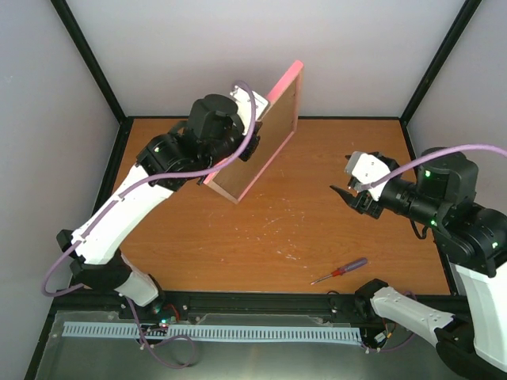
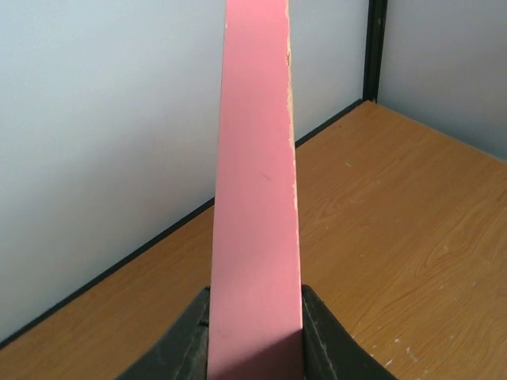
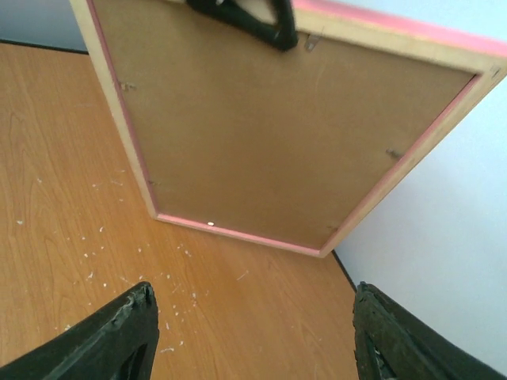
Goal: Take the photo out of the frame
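Note:
The pink frame (image 1: 265,142) is held up over the table, tilted, its brown board back (image 3: 285,134) facing the right arm. My left gripper (image 1: 247,141) is shut on the frame's pink edge (image 2: 257,237), a finger pressed on each side of it. My right gripper (image 1: 344,184) hovers open to the right of the frame, well apart from it, nothing between its fingers (image 3: 119,336). Small metal tabs (image 3: 394,153) sit along the board's rim. The photo is hidden behind the board.
A small purple-handled screwdriver (image 1: 341,271) lies on the wooden table (image 1: 261,237) near the front right. White walls with black corner posts (image 1: 432,63) close in the back and sides. Pale specks dot the wood under the frame.

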